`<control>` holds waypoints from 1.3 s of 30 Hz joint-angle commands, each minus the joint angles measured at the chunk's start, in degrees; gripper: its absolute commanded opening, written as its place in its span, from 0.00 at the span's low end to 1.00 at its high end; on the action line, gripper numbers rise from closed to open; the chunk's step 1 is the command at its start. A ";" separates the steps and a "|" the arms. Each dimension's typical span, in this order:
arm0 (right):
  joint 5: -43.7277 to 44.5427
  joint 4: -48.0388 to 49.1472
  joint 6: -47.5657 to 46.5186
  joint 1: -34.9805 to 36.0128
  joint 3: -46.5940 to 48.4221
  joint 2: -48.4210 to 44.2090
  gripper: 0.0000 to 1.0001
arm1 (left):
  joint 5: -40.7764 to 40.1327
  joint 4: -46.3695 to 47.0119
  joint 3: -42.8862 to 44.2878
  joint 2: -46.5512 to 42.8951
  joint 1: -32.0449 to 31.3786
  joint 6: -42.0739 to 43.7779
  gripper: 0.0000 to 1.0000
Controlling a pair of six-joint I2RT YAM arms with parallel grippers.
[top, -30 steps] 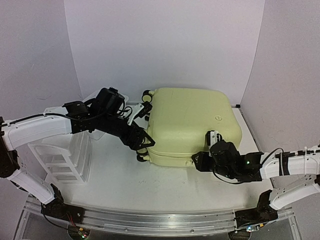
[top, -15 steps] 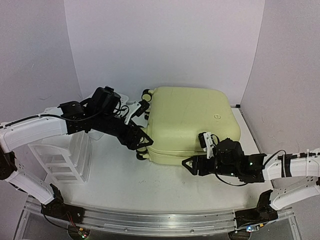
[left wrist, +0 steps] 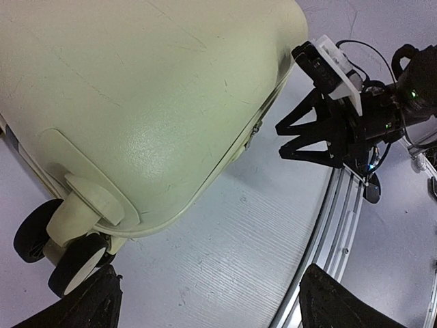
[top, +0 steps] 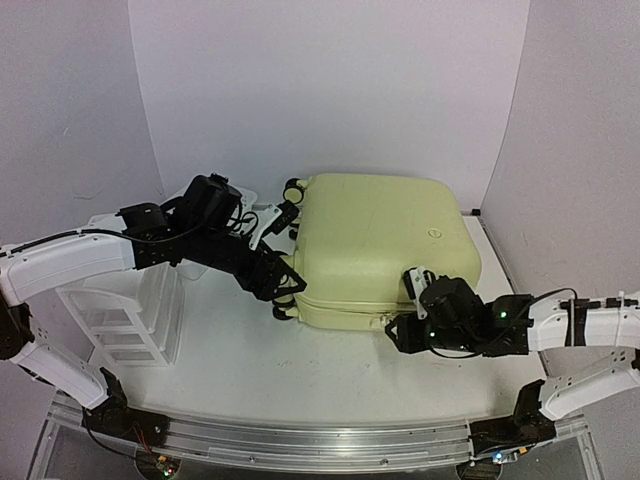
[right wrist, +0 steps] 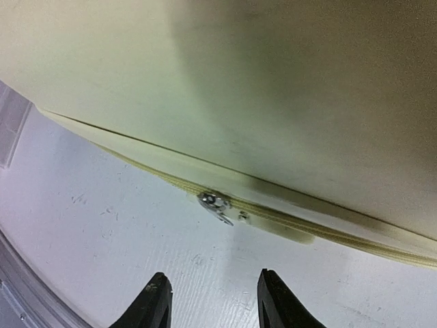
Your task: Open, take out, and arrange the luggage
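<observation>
The luggage point(top: 380, 240), a pale yellow hard-shell suitcase, lies flat and zipped shut on the white table. My left gripper point(top: 283, 285) stands open at its near-left corner, beside the black-and-cream wheels point(left wrist: 48, 249). In the left wrist view the left gripper point(left wrist: 213, 304) holds nothing, and only table lies between its fingertips point(left wrist: 92, 301). My right gripper point(top: 400, 330) is at the suitcase's front edge. In the right wrist view the right gripper point(right wrist: 215, 301) is open a short way before the silver zipper pull point(right wrist: 215, 203), apart from it.
A white plastic drawer organiser point(top: 125, 310) stands at the left under my left arm. A metal rail point(top: 300, 440) runs along the table's near edge. White walls close in behind and on both sides of the suitcase.
My right gripper drew back to the left with wider jaws, then came forward again to the front seam. The left arm barely moved.
</observation>
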 commanded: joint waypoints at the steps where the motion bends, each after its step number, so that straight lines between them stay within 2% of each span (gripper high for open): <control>1: 9.55 -1.91 -2.47 3.96 5.01 3.76 0.35 | -0.12 2.19 0.47 -1.61 0.13 -0.29 0.91; 3: 14.34 -2.76 -1.88 5.77 6.28 5.70 0.33 | -0.15 2.19 0.27 -1.85 0.13 -0.38 0.91; 7: 24.49 -7.50 -1.31 9.29 11.29 10.49 0.38 | -0.73 2.19 -0.39 -2.59 0.13 -0.30 0.91; 10: 28.56 -8.64 0.86 10.99 14.45 14.47 0.40 | -0.65 2.19 -0.50 -2.79 0.13 -0.37 0.91; 14: 37.19 -15.48 8.56 13.22 19.68 20.17 0.47 | -0.81 2.26 -0.66 -3.10 0.13 -0.68 0.91; 18: 42.10 -26.74 18.38 13.57 26.59 26.60 0.44 | -0.46 2.52 -1.00 -3.72 0.13 -1.09 0.91; 25: 44.15 -35.87 24.44 13.59 33.44 33.99 0.42 | -0.77 2.54 -1.80 -5.54 0.13 -0.92 0.92; 29: 43.76 -36.49 26.73 13.55 31.58 33.68 0.42 | -1.03 2.54 -2.24 -6.27 0.13 -0.83 0.92; 32: 40.14 -35.33 24.35 13.57 31.01 32.92 0.48 | -1.37 2.54 -2.51 -6.35 0.12 -0.66 0.92; 35: 39.40 -34.38 23.73 13.53 30.27 31.96 0.50 | -1.62 2.54 -2.69 -6.30 0.13 -0.48 0.92; 39: 36.76 -31.14 23.72 11.49 28.59 32.52 0.48 | -1.19 2.55 -2.16 -5.56 0.13 -0.73 0.92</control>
